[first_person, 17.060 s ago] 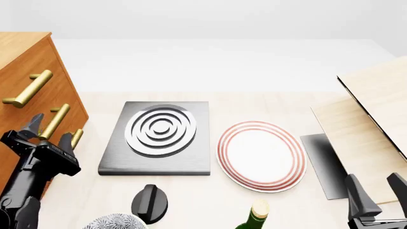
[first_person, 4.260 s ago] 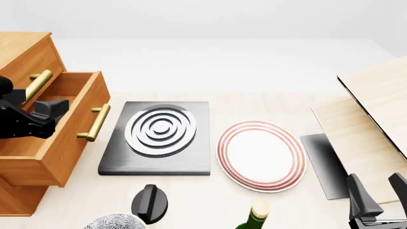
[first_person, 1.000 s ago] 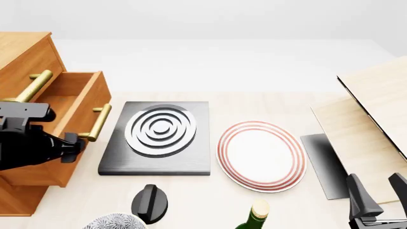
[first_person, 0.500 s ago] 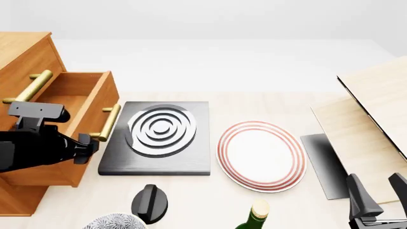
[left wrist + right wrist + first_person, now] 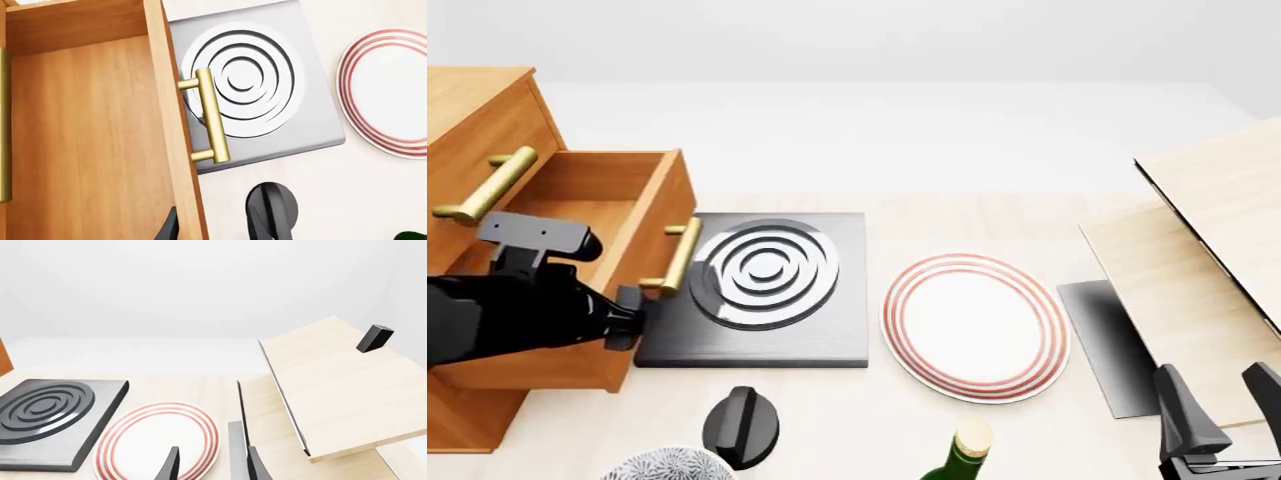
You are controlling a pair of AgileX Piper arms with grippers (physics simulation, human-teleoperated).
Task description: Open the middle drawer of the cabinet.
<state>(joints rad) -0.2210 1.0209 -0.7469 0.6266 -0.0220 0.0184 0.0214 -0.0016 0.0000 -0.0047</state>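
No readable text from my station.
I can make out no lettering, label, brand or number on the cabinet (image 5: pixel 481 120), the plate (image 5: pixel 974 325) or the bottle (image 5: pixel 968 450) in any view.

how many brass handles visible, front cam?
2: one on the top drawer front, one on the pulled-out middle drawer. The bottom drawer's handle is hidden under the open drawer and left arm.

Both arms are matte black, the left arm (image 5: pixel 507 315) bulky and rounded, the right claw (image 5: pixel 1218 408) with tapered fingers.
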